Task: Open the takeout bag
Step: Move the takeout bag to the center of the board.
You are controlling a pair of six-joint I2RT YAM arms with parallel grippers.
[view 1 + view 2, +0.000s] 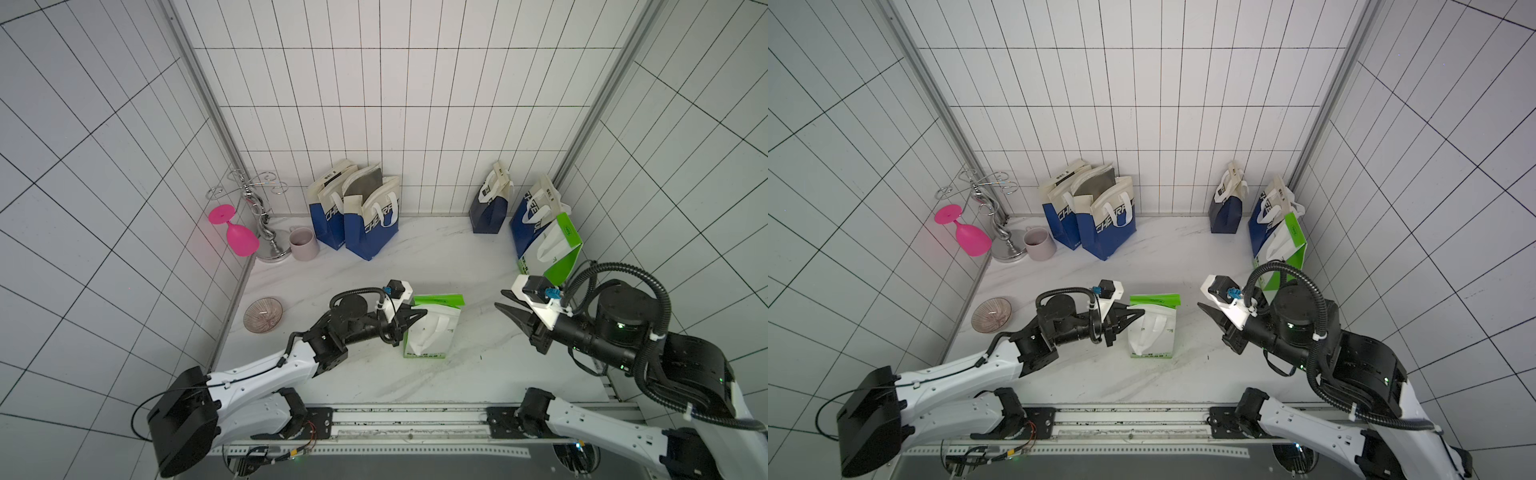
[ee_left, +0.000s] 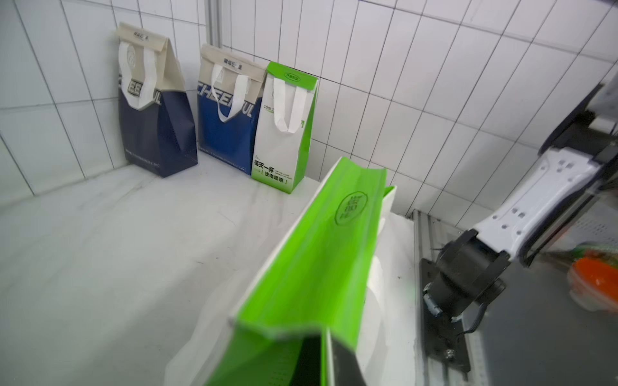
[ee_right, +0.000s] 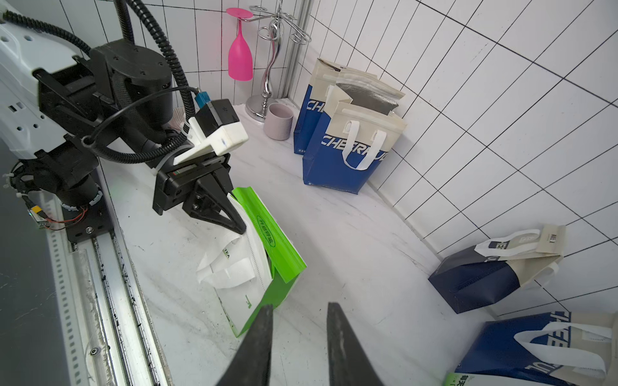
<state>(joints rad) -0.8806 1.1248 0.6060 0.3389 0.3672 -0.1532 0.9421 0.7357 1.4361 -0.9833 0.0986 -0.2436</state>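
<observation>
Takeout bag [image 1: 432, 332] stands mid-way across the bench [image 1: 436, 257], green flap on top. From the top views I can't really make out the pinch. The right wrist cam shows it though: left jaws clamped shut on the bag's top corner. The left wrist cam mostly gets the flap. Right jaws are parted and empty, well off to the bag's right.

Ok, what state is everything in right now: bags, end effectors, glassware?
centre bag: upright, top flap folded over, not open
left end effector: shut on centre bag's top edge
right end effector: open, empty
nearer back-left blue bag: top open, silver lining showing
side green bag: upright, closed
navy bag: upright, closed
pink glass: hanging upside down on rack
mug: upright, empty
</observation>
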